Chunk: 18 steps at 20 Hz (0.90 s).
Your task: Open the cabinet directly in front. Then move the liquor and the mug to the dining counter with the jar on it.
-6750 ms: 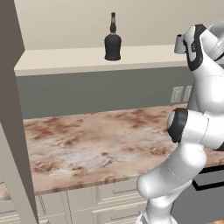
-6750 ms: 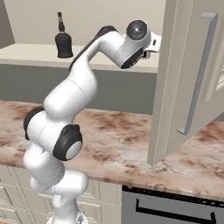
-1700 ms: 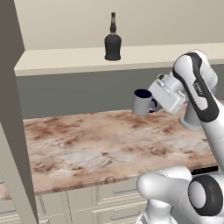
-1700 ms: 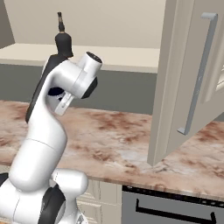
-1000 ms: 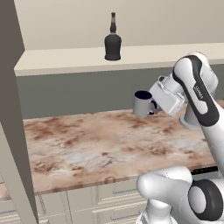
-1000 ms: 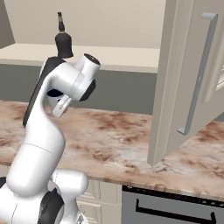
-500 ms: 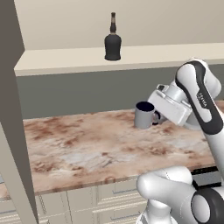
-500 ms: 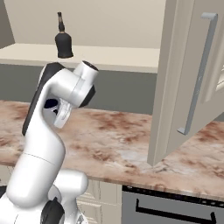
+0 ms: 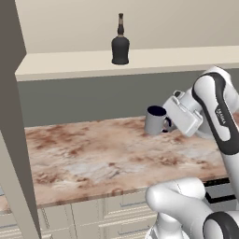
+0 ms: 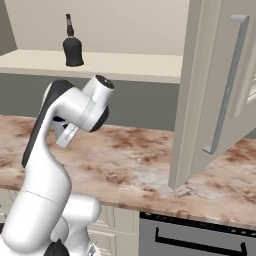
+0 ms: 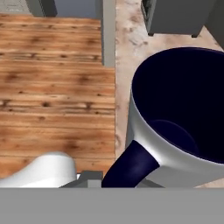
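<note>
Raised slightly since a moment ago, the mug point(image 9: 154, 121) now hangs just above the marble worktop point(image 9: 93, 158) in the left base view, the gripper point(image 9: 167, 125) clamped on its handle. Liquor point(image 9: 120, 46) stands on the open cabinet point(image 9: 126, 60) shelf, well apart.

From the right base view, the arm hides the mug; liquor point(image 10: 73, 49) sits upper left, beside the swung-open door point(image 10: 210, 95).

Close up in the hand view, the mug point(image 11: 175, 118) is grey with navy interior and handle. Carrying it level should keep the grip from slipping.
</note>
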Available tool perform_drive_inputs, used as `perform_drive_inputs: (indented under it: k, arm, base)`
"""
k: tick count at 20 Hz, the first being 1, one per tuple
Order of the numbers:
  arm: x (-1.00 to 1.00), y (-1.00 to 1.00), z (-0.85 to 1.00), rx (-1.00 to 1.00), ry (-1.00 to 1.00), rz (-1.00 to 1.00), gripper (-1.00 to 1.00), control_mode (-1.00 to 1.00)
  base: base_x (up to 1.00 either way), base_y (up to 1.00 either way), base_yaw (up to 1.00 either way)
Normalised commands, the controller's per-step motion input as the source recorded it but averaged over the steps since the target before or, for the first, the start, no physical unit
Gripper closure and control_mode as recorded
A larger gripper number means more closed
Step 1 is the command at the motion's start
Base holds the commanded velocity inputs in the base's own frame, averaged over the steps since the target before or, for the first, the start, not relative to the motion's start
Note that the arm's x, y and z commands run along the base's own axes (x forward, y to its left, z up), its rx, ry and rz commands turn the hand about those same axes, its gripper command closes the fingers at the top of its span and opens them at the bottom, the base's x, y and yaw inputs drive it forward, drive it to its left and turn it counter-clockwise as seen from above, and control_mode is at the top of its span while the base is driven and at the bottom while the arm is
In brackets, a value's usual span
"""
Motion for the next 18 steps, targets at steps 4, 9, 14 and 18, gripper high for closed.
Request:
perform_drive_inputs:
  k: [4, 9, 14, 18]
  arm:
    - [0.00, 0.03, 0.00, 0.00, 0.00, -0.02, 1.00, -1.00]
    - [-0.01, 0.00, -0.01, 0.00, 0.01, 0.00, 1.00, -1.00]
    - [-0.05, 0.00, -0.06, 0.00, 0.02, 0.01, 1.00, 1.00]
    - [0.00, 0.00, 0.00, 0.00, 0.00, 0.00, 1.00, 1.00]
  base:
    - [0.00, 0.00, 0.00]
    - [0.00, 0.00, 0.00]
    - [-0.47, 0.00, 0.33]
    - [-0.51, 0.00, 0.72]
